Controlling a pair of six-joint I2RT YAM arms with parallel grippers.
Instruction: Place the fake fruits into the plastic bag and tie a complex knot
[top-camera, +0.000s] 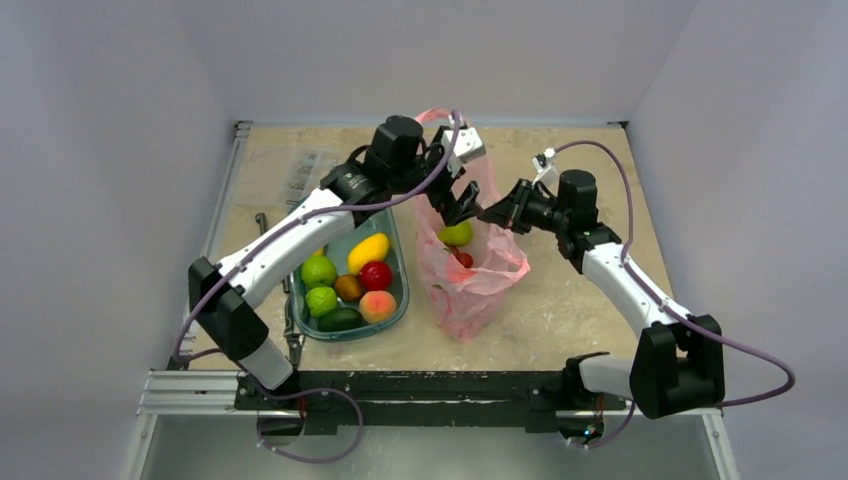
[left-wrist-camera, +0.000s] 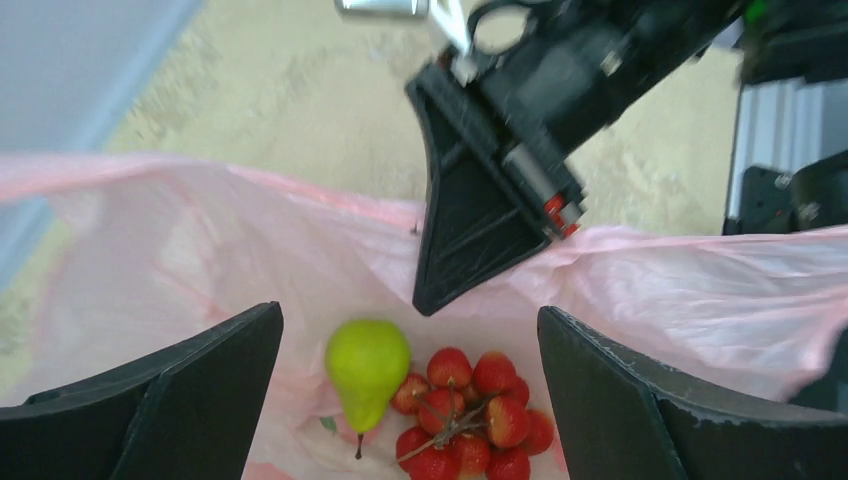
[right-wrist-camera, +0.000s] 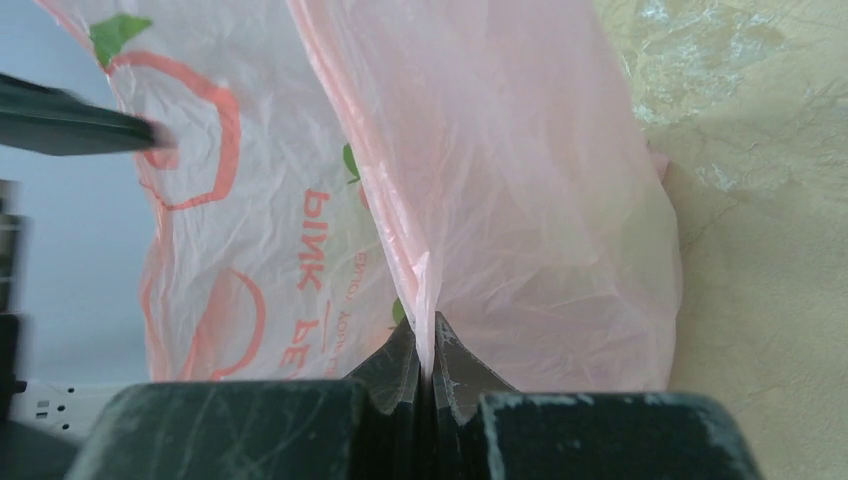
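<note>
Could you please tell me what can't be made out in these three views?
- Top view: the left arm covers part of the tub, so its fruit count is uncertain.
- Left wrist view: the bottom edge cuts off the red berries.
- Right wrist view: the plastic bag, pinched by the right end effector, fills the frame and hides all fruit.

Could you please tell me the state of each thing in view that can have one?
plastic bag: open, untied, held up
left gripper: open, over the bag's mouth
right gripper: shut on the bag's rim
pear: inside the bag
red berries: inside the bag
tub: holds several fruits
</note>
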